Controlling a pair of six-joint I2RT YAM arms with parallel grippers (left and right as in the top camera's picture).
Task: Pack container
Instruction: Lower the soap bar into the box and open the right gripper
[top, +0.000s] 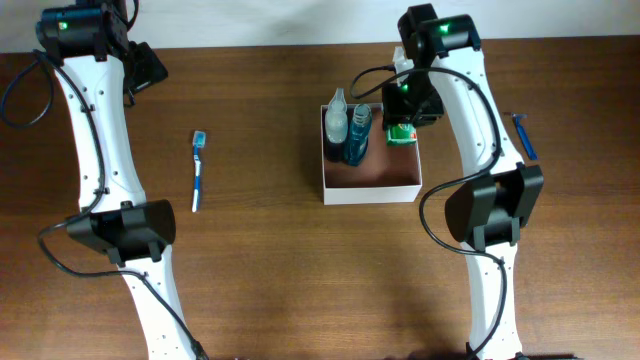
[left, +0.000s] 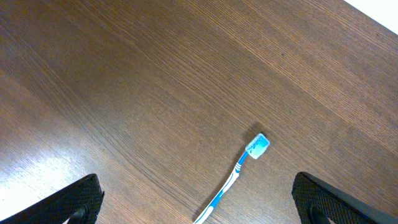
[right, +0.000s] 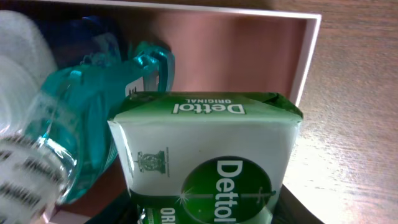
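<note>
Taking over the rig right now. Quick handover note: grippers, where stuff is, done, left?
Left gripper: open, empty, over the table, with the toothbrush below it.
Right gripper: opening on the green Dettol soap packet, at the container's far corner on the right arm's side. Being released.
Done: clear bottle and blue bottle are in the container, on the left arm's side.
Left: set down the soap. The toothbrush and the blue razor lie on the table outside the container and likely go in next.
</note>
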